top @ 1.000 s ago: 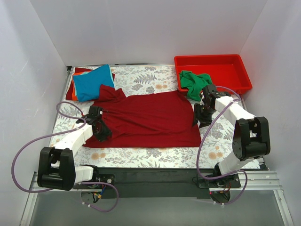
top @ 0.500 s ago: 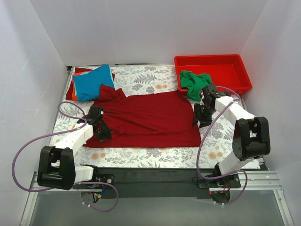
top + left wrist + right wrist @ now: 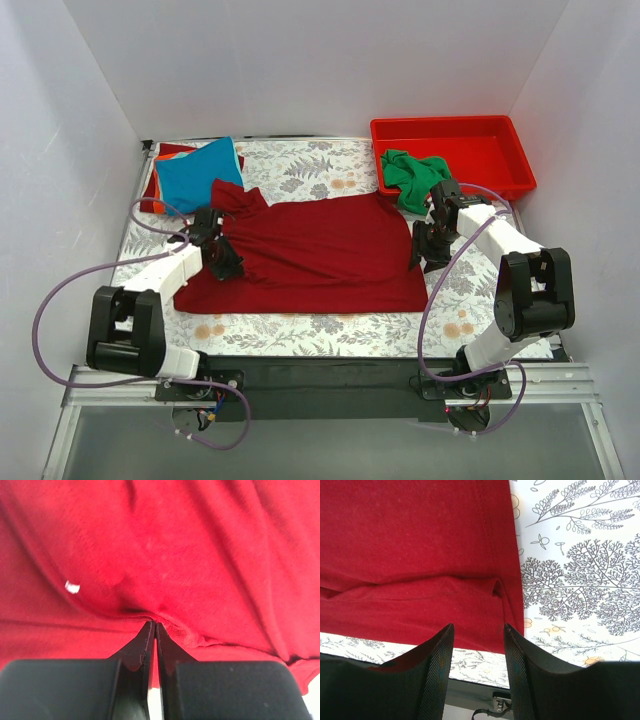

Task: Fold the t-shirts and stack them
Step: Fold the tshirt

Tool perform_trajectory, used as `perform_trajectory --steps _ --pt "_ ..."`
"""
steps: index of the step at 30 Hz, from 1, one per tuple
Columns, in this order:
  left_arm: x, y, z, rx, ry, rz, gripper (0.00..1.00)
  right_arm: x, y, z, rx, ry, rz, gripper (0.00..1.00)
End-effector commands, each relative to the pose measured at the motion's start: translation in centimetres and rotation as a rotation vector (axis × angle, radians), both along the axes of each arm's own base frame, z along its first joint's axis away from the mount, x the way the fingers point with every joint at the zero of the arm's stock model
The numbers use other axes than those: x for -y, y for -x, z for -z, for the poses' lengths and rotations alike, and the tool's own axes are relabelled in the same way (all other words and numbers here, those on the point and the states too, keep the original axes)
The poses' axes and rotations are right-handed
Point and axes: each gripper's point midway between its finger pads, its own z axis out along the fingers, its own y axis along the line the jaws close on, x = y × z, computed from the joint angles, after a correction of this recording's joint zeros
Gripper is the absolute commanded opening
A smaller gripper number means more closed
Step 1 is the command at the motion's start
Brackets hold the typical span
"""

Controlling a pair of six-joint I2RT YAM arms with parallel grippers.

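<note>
The large dark red t-shirt [image 3: 320,250] lies spread across the middle of the floral cloth. My left gripper [image 3: 224,262] is shut on its bunched left part, and the shirt fills the left wrist view [image 3: 165,545] with my left gripper [image 3: 153,626] pinching a fold. My right gripper [image 3: 421,256] is open and empty, just over the shirt's right hem [image 3: 420,545]; its fingers [image 3: 445,645] stand apart in the right wrist view. A green t-shirt [image 3: 412,174] hangs over the tray's left rim. A bright blue t-shirt [image 3: 196,176] lies on orange [image 3: 157,190] and red [image 3: 172,150] ones at the far left.
The rigid red tray [image 3: 480,140] stands at the far right corner. The floral table cloth [image 3: 330,165] covers the table, and it also shows in the right wrist view [image 3: 575,570]. White walls close in the sides and back. Purple cables loop beside both arms.
My left gripper has moved away from me and a little right, closing on the dark red shirt's left part. The right arm has stayed put.
</note>
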Motion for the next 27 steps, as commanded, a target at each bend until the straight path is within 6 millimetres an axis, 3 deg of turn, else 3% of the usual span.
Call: perform_trajectory --steps 1,27 --pt "0.8 -2.0 -1.1 0.054 0.02 0.049 0.0 0.0 -0.3 -1.6 0.036 -0.011 -0.002 0.51" --pt "5.5 -6.1 -0.7 0.062 0.09 0.146 0.0 0.1 0.0 -1.3 0.024 -0.01 -0.002 0.51"
